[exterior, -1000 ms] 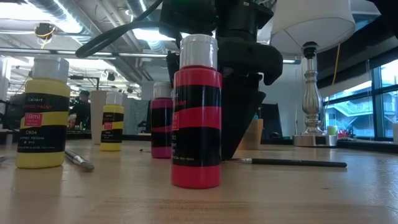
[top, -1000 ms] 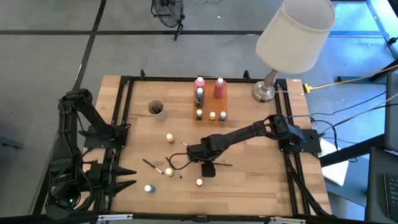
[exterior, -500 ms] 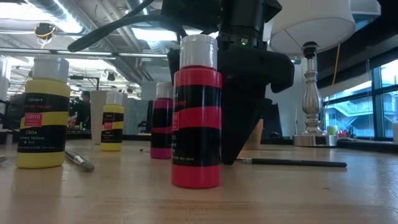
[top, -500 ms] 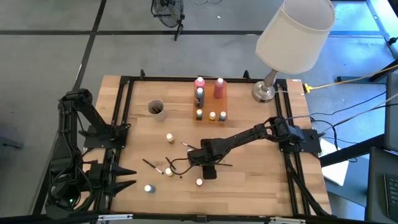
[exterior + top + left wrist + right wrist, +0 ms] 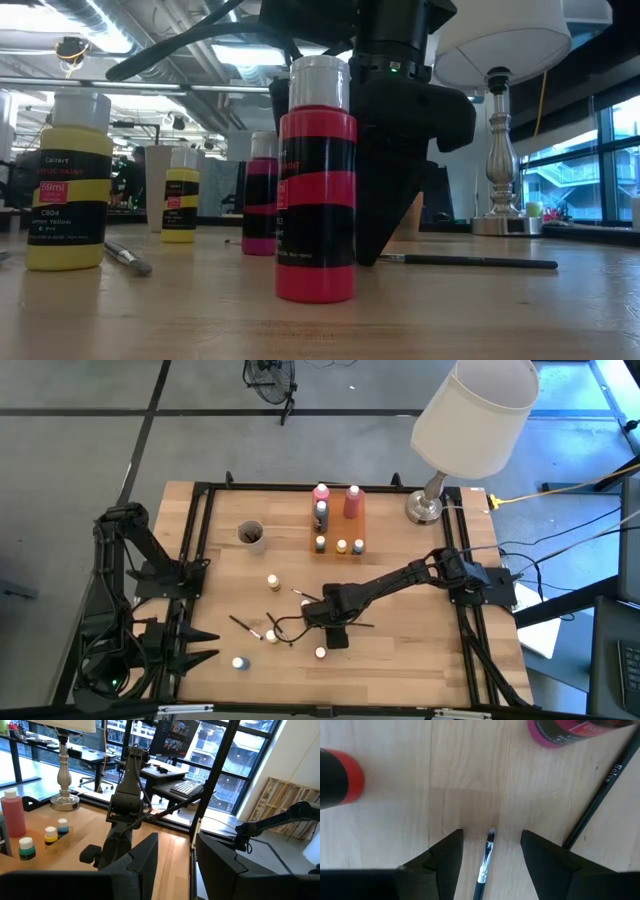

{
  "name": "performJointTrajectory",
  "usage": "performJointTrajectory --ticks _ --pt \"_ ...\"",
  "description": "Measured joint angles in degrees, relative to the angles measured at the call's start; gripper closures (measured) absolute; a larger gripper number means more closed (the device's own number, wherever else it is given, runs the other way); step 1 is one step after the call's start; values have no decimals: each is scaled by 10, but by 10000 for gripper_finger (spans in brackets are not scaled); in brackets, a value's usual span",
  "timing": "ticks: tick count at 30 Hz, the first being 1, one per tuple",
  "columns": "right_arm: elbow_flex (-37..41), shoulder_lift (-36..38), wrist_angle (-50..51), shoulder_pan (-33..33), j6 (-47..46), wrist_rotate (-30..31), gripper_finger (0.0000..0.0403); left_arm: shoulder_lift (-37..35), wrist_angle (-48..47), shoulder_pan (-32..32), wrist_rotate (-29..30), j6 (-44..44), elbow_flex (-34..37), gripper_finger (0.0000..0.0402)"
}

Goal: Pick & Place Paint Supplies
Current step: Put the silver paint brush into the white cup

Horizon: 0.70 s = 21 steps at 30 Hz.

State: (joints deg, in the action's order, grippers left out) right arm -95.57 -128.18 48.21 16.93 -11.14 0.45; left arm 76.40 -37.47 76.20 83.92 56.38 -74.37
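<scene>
My right gripper (image 5: pixel 335 632) hangs open over the middle of the table, fingers pointing down. A thin brush (image 5: pixel 485 865) lies flat on the wood between the two fingers (image 5: pixel 447 855), its bristle tip (image 5: pixel 491 836) level with their ends; I see no touch. A second dark brush (image 5: pixel 600 795) lies just beside it. A red bottle (image 5: pixel 316 180) and a magenta bottle (image 5: pixel 260 195) stand upright close by, a yellow one (image 5: pixel 68 185) farther off. My left gripper (image 5: pixel 177 865) waits open, level, high over the table's left edge.
Several bottles stand on a board (image 5: pixel 338 520) at the far middle, next to a cup (image 5: pixel 250 535). A white-shaded lamp (image 5: pixel 430 505) stands at the far right. Small bottles (image 5: pixel 273 581) (image 5: pixel 240 662) (image 5: pixel 320 653) and another brush (image 5: pixel 240 625) lie scattered over the near half.
My right gripper has tipped a little at the wrist while staying over the same spot above the brush. The brushes and bottles have kept still.
</scene>
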Motion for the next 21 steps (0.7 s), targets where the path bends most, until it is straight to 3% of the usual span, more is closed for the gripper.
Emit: performJointTrajectory --ticks 21 --pt "-1 0 5 -1 -19 -2 350 0 0 0 0 14 0 274"
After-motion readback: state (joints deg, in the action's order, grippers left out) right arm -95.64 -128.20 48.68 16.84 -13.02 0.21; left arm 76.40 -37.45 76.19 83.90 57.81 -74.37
